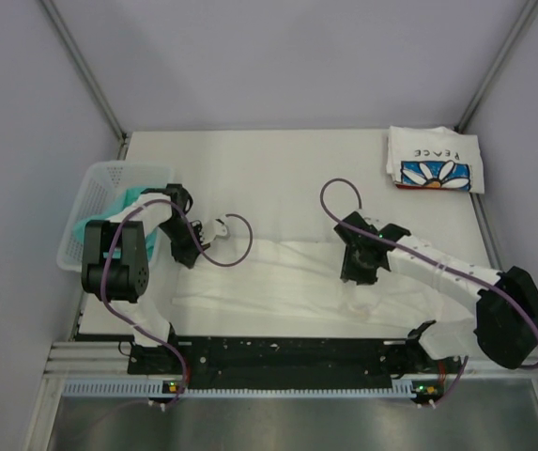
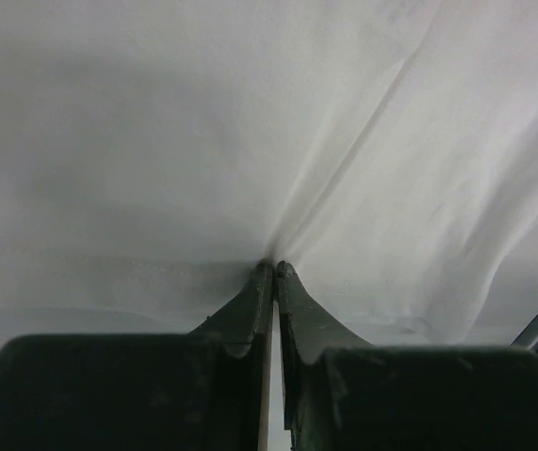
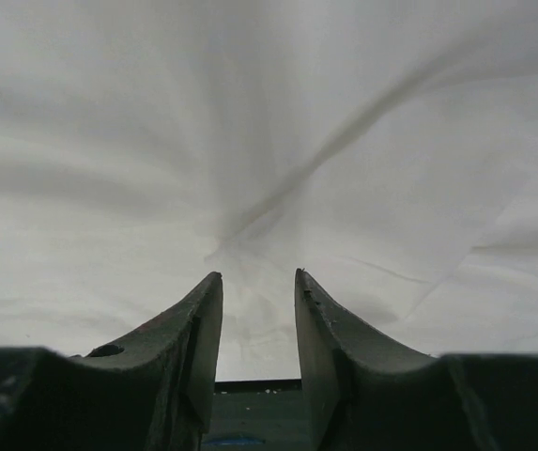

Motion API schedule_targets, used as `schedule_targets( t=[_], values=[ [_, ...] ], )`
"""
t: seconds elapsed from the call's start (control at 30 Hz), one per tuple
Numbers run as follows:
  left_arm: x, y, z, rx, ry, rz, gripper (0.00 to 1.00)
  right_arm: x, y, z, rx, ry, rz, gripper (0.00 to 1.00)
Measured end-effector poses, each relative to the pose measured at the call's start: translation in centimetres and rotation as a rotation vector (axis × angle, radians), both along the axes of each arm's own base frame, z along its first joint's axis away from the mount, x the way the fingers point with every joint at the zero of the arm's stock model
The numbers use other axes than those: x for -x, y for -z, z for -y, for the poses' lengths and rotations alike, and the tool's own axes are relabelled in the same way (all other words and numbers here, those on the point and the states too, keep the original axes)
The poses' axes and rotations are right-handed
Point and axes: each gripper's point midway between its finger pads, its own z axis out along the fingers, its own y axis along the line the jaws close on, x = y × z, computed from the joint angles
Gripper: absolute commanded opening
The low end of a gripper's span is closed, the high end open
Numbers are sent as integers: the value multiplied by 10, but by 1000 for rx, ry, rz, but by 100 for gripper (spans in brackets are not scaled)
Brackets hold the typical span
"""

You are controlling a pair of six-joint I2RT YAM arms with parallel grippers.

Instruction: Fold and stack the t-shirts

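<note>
T-shirt [image 1: 435,160], folded, daisy print, reads "PEACE"

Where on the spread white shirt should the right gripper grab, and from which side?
Take the raised crease in the white shirt just ahead of the right gripper, coming down from above. The cloth lies mostly flat; that ridge probably gives the open jaws something to close on.

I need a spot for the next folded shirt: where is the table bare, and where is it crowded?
Bare: the far middle of the table, between the basket and the folded PEACE t-shirt; also the strip just nearer than that t-shirt. Crowded: the near half, where the spread white t-shirt, left arm and right arm lie.
</note>
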Motion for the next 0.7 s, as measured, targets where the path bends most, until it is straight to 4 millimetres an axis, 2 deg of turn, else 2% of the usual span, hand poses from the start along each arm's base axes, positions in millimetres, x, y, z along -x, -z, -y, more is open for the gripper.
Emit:
schedule_targets(
  t=[0.07,0.2,0.37,0.57,0.7],
  values=[
    [0,0,0,0,0,-2,8,-2,2,-8,8,-21,-10,37],
    [1,0,0,-1,0,-5,7,-3,18,-20,50,-56,-62,36],
    [2,0,0,-3,0,-7,7,-2,28,-15,105,-54,-89,25],
    [2,-1,-1,-5,1,-9,6,-1,28,-6,144,-40,-86,2],
    [1,-2,-1,-5,1,-8,3,-2,28,-4,149,-23,-85,0]
  ],
)
